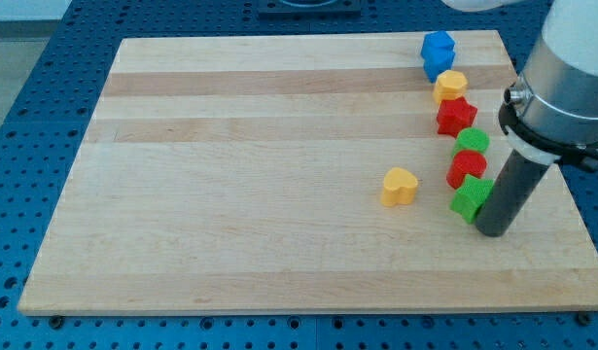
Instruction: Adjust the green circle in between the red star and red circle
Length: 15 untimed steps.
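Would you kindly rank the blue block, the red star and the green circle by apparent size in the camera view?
1. red star
2. green circle, partly hidden by its neighbours, so this place is unsure
3. blue block.

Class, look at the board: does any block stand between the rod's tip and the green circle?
Yes. My tip sits at the column's lower end, beside the green star block. The red circle block lies above that, between the tip and the green circle block.
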Each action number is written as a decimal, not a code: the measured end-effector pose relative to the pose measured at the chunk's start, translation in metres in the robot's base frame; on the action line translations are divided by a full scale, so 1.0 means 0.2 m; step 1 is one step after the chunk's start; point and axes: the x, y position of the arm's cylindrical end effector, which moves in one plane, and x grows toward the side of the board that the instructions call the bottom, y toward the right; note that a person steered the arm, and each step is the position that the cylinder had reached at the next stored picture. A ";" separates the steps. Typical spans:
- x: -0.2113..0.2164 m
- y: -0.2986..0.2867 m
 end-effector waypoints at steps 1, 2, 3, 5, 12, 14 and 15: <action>-0.03 0.00; -0.04 0.00; -0.04 0.06; -0.07 0.14; -0.52 0.16; -0.52 0.17; -0.52 0.17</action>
